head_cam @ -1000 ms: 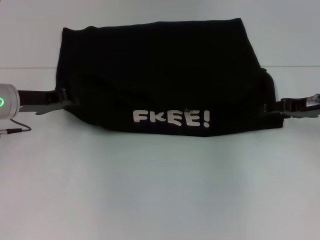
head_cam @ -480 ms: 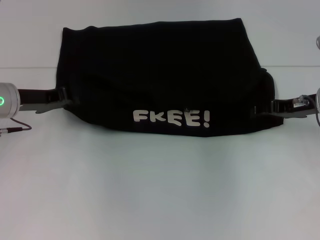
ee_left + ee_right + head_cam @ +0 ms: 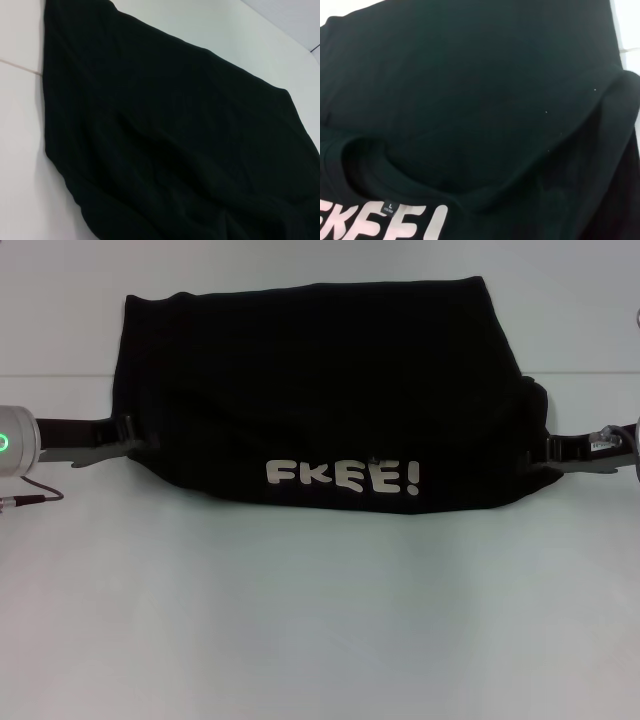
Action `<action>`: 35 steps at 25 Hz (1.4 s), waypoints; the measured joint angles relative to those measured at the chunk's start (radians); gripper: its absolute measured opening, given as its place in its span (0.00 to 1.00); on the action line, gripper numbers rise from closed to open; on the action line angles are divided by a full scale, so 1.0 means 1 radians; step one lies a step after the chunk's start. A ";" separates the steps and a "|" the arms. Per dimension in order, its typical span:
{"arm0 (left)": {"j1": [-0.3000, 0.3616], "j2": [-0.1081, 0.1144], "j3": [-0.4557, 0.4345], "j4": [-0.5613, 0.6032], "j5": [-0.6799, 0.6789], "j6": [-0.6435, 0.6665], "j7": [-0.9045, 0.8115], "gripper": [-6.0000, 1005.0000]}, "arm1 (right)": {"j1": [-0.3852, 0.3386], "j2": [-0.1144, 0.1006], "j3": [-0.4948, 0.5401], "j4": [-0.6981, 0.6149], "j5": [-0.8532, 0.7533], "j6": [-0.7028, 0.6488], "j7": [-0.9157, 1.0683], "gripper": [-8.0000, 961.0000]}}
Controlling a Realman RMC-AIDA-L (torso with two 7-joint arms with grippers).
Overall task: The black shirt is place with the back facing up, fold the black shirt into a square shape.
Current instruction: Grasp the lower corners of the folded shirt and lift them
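The black shirt (image 3: 320, 390) lies on the white table (image 3: 320, 620), folded over into a wide band. Its white "FREE!" lettering (image 3: 342, 477) runs upright along the near edge. My left gripper (image 3: 135, 440) reaches in low from the left and meets the shirt's left side. At the shirt's right side, which bulges up a little, my right gripper (image 3: 540, 455) comes in from the right. The left wrist view is filled with plain black shirt fabric (image 3: 175, 140). The right wrist view shows the shirt (image 3: 470, 90), its collar with a size label (image 3: 390, 206), and part of the lettering (image 3: 385, 225).
A seam (image 3: 60, 375) crosses the table behind the arms, passing under the shirt. A thin cable (image 3: 30, 497) hangs from my left arm near the left edge. Bare table stretches in front of the shirt.
My right gripper pushed inward along the shirt's right side, then drew back slightly and began to close, and the cloth's right corner bunched up. The left arm has stayed still.
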 joint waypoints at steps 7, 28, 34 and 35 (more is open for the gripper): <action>-0.001 0.000 0.004 0.002 0.000 0.008 0.000 0.01 | -0.003 -0.001 0.001 0.000 -0.001 -0.003 0.002 0.19; -0.006 0.042 0.014 0.131 0.171 0.369 -0.037 0.01 | -0.181 -0.040 0.050 -0.223 -0.002 -0.316 0.096 0.06; -0.001 0.037 0.014 0.132 0.178 0.379 -0.016 0.01 | -0.171 -0.038 0.053 -0.222 -0.002 -0.346 0.094 0.06; -0.001 0.037 0.014 0.132 0.178 0.389 -0.011 0.01 | -0.170 -0.039 0.053 -0.223 -0.002 -0.360 0.096 0.06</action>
